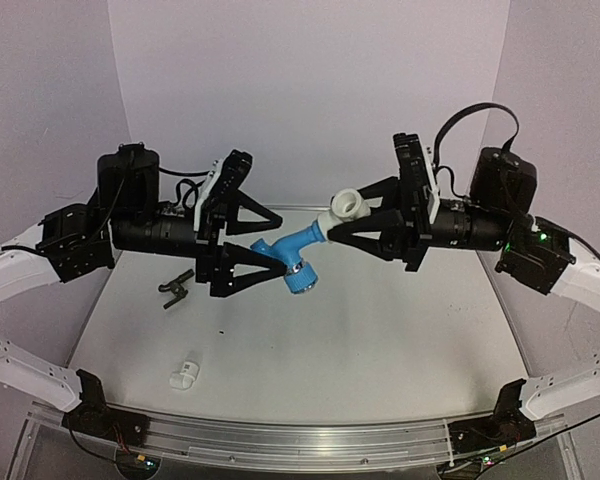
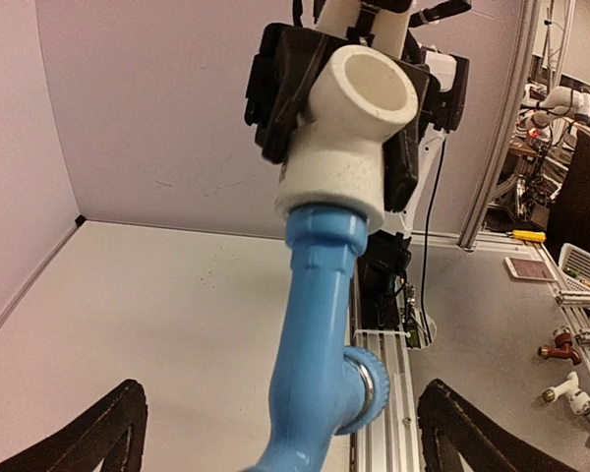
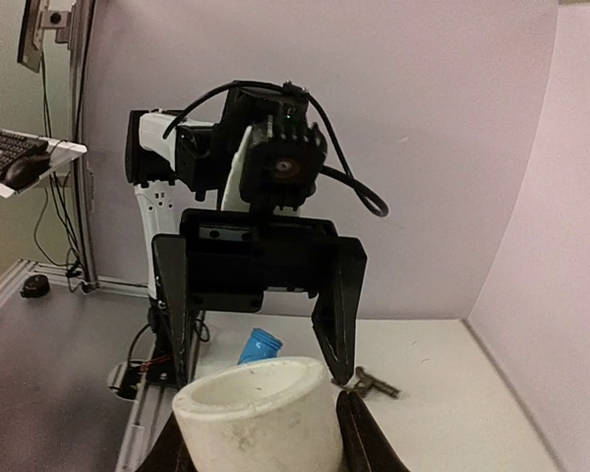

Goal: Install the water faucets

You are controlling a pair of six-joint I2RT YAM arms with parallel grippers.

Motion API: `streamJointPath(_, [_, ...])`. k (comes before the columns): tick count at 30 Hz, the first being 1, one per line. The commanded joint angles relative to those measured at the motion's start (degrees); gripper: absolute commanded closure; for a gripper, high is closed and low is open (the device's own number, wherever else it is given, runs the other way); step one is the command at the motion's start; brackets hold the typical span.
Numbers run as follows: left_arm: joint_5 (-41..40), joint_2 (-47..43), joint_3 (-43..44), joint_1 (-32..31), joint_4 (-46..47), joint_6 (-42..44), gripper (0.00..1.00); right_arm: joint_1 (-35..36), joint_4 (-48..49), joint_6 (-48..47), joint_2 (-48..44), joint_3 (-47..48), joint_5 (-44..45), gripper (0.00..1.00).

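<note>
The blue water faucet (image 1: 295,252) hangs in mid-air above the table, its straight stem seated in a white pipe fitting (image 1: 345,206). My right gripper (image 1: 342,214) is shut on that fitting, whose open mouth fills the bottom of the right wrist view (image 3: 256,423). My left gripper (image 1: 280,240) is open, with a finger on each side of the faucet body and a gap to both. From the left wrist, the faucet (image 2: 320,334) rises between the spread fingers (image 2: 108,433) up to the fitting (image 2: 349,138); its ribbed knob (image 2: 366,388) points right.
A dark metal key-like piece (image 1: 175,290) lies on the table at the left. A small white fitting (image 1: 183,373) lies nearer the front. An aluminium rail (image 1: 300,440) runs along the near edge. Purple walls enclose the back and sides.
</note>
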Motion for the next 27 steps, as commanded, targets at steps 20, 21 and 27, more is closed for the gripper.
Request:
streamJointPath(20, [38.5, 11.2, 2.0, 16.6, 23.2, -59.9, 0.00, 0.1, -6.7, -100.5, -12.5, -6.3, -1.9, 1.00])
streamJointPath(21, [39.4, 12.1, 1.8, 16.7, 24.4, -61.0, 0.00, 0.1, -6.8, -101.4, -12.5, -6.5, -2.0, 1.00])
streamJointPath(27, [44.2, 16.1, 1.0, 16.3, 33.0, -69.5, 0.00, 0.0, -7.4, -108.1, -11.1, -6.9, -3.2, 1.00])
